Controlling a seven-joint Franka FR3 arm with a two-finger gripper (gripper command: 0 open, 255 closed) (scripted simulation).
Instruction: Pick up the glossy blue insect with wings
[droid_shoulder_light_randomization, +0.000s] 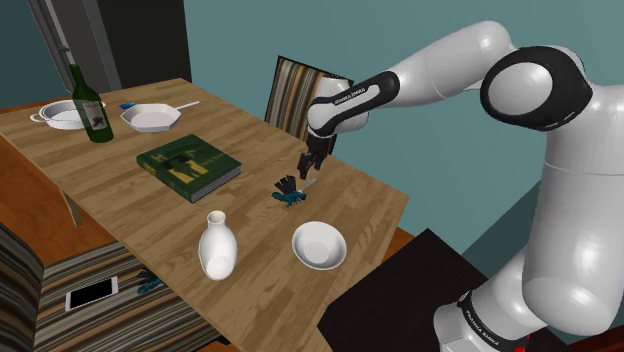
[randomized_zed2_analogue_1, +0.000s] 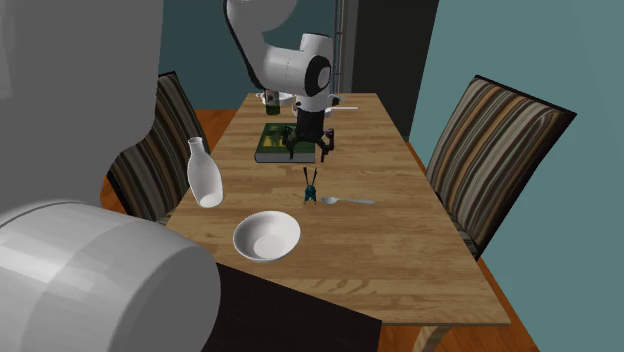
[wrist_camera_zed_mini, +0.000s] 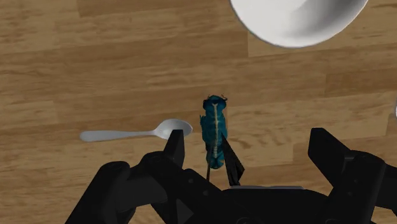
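I see the gripper (randomized_zed2_analogue_1: 308, 153) over the table (randomized_zed2_analogue_1: 420, 270), in the upper middle of the second exterior view. Its fingers stand wide apart and hold nothing. The blue insect (randomized_zed2_analogue_1: 311, 189) lies on the wood just below it in that frame, untouched. A spoon (randomized_zed2_analogue_1: 345, 201) lies just beside the insect, and a white bowl (randomized_zed2_analogue_1: 266, 236) is at the lower left.

The wooden table (droid_shoulder_light_randomization: 100, 165) is carrying a bottle (droid_shoulder_light_randomization: 88, 105), a pot (droid_shoulder_light_randomization: 60, 115) and a pan (droid_shoulder_light_randomization: 152, 118) at upper left, a book (droid_shoulder_light_randomization: 188, 165), a vase (droid_shoulder_light_randomization: 217, 245) and a bowl (droid_shoulder_light_randomization: 318, 245) lower down, with an insect (droid_shoulder_light_randomization: 290, 198) lying beside a spoon (randomized_zed2_analogue_1: 345, 201) mid-frame.
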